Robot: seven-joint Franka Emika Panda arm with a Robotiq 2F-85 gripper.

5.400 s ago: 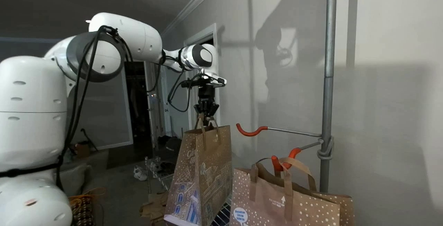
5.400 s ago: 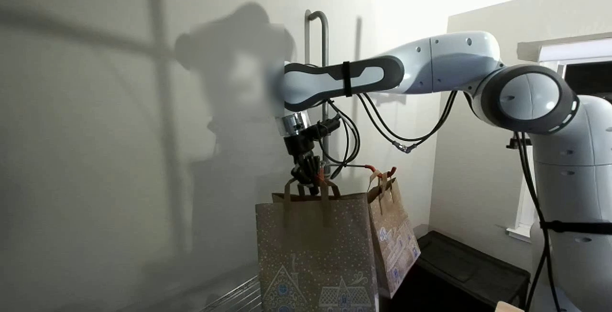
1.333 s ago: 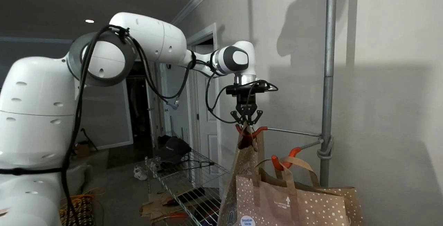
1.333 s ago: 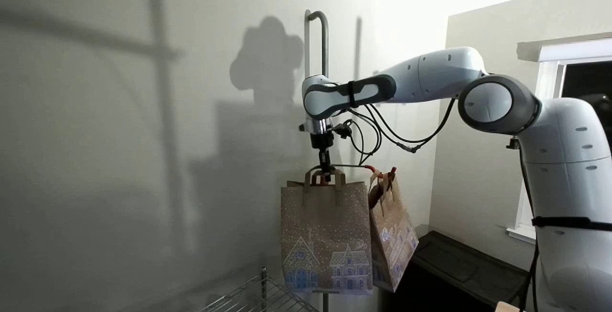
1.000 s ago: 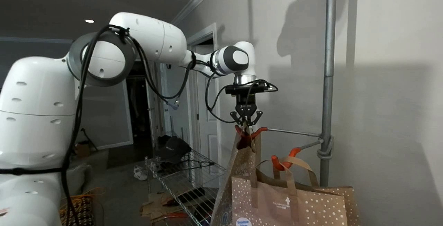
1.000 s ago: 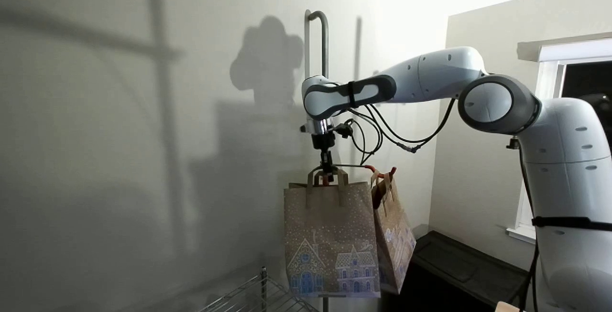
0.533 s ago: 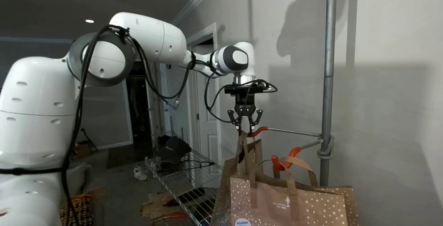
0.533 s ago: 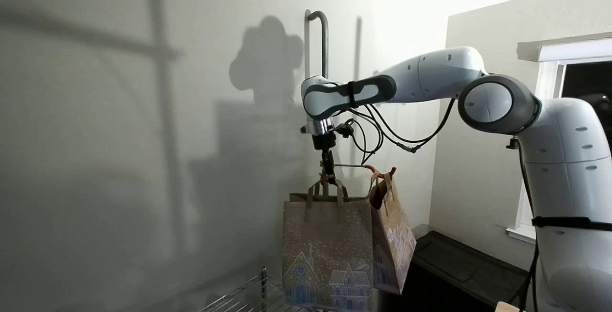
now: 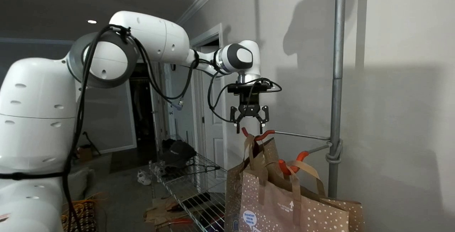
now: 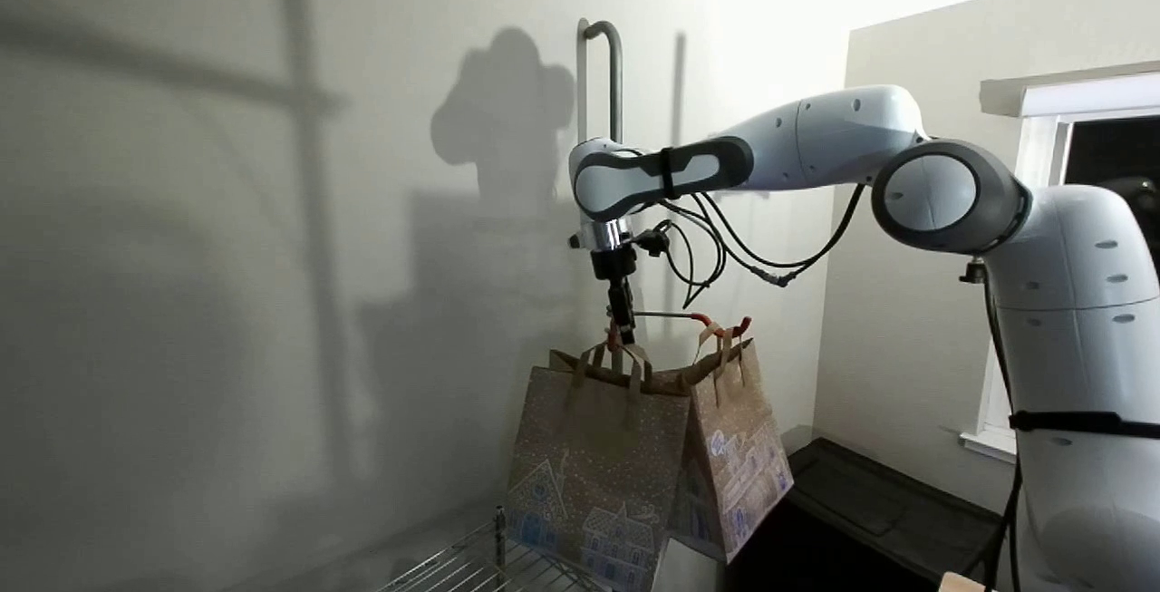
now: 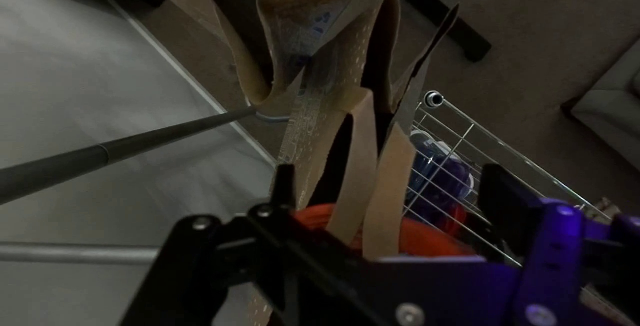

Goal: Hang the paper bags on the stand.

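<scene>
My gripper (image 9: 249, 132) stands open just above the end of an orange hook (image 9: 265, 135) on the stand (image 9: 338, 75), nothing between its fingers. From that hook hangs a brown paper bag (image 9: 233, 189), its handles looped over the orange curve. Seen from the wrist, both handle straps (image 11: 392, 191) cross the hook (image 11: 430, 238), apart from the spread fingers. A dotted paper bag (image 9: 273, 203) hangs on the lower orange hook (image 9: 302, 156), partly covering the bag behind it. An exterior view shows the printed bag (image 10: 589, 456) tilted against the other bag (image 10: 748, 447).
A low wire rack (image 9: 192, 193) with a dark cap (image 9: 179, 152) on it stands beyond the hanging bags. The wall lies close behind the pole. A dark box (image 10: 893, 501) sits between the bags and the arm's base. Black cables (image 9: 185, 93) droop beside the wrist.
My gripper has opened and let go of the bag's handles, then risen slightly. The bag has dropped onto the hook and swung askew; before that, the arm carried it towards the hook.
</scene>
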